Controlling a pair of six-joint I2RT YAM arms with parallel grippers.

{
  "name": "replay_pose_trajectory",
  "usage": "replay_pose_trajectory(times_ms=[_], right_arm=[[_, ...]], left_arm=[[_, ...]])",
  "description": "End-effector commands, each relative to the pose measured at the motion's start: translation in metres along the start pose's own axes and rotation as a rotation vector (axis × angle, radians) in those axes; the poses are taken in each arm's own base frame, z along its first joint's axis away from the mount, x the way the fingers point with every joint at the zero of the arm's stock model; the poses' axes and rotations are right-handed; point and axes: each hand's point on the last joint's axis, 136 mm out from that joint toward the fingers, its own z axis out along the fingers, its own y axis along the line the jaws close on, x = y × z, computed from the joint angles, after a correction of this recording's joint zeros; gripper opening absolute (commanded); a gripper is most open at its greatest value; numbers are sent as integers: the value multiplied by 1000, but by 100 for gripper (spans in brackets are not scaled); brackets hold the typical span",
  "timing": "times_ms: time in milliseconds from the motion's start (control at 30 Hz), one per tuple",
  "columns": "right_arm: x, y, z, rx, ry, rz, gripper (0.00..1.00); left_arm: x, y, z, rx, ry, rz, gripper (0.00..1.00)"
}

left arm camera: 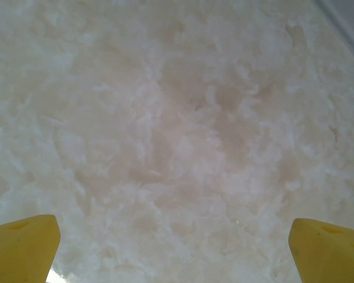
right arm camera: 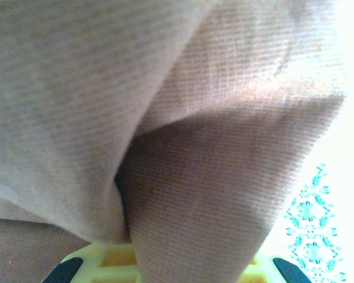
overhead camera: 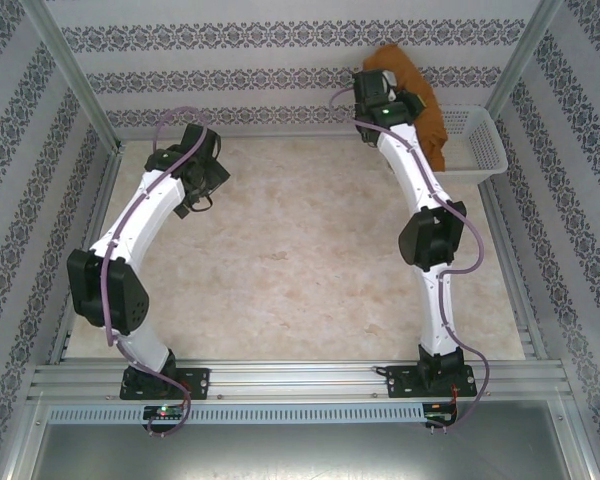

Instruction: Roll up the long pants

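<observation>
The long pants (overhead camera: 427, 108) are a bunched rust-brown cloth at the back right, hanging from the back wall area down over the white basket's (overhead camera: 480, 145) left rim. My right gripper (overhead camera: 382, 78) is raised there and shut on a fold of them. In the right wrist view the ribbed brown pants (right arm camera: 194, 147) drape right over the yellow fingers (right arm camera: 106, 262), hiding the tips. My left gripper (overhead camera: 202, 195) hovers over the back left of the table. Its yellow fingertips (left arm camera: 23, 247) stand wide apart, open, with only bare tabletop between them.
The pale marble-patterned table (overhead camera: 300, 250) spreads between the two arms. Metal frame posts and patterned walls (overhead camera: 280, 60) close in the back and sides. An aluminium rail (overhead camera: 300, 380) runs along the near edge at the arm bases.
</observation>
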Motion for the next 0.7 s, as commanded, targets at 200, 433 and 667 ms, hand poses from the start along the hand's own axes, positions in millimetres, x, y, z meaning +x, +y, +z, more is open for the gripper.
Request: replay_pose_trajectory(times_ms=[200, 433, 667], right_arm=[[14, -77, 17, 127, 33, 257, 0], [30, -77, 48, 193, 106, 256, 0], [57, -43, 59, -59, 149, 582, 0]], left_arm=[[-9, -8, 5, -35, 17, 23, 100], [-9, -12, 15, -55, 33, 28, 100], [-14, -16, 18, -73, 20, 48, 99]])
